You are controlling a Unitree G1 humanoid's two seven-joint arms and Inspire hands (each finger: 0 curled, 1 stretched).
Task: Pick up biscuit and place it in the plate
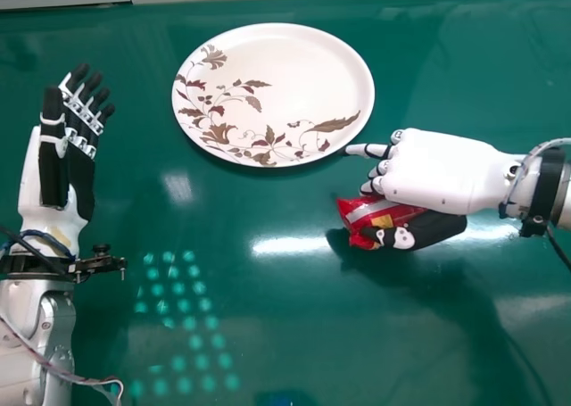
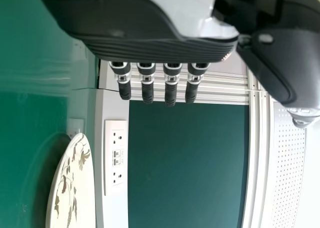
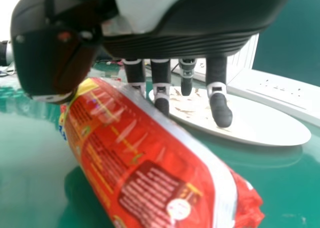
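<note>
The right hand (image 1: 437, 169) pinches the biscuit (image 1: 382, 217) between thumb and fingers, one end jutting past the thumb's tip. The plate (image 1: 303, 76) lies on the table (image 1: 268, 335), just beyond those fingertips. Across from them, the left hand (image 1: 78, 165) has straight fingers, slightly spread, pointing forward.

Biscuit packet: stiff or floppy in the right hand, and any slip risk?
Probably fairly stiff lengthwise: the packet looks straight and plump in the right hand. Could be slippery, since its wrapper is smooth and glossy. The crinkled end would likely fold if pushed; it looks like loose film.
</note>
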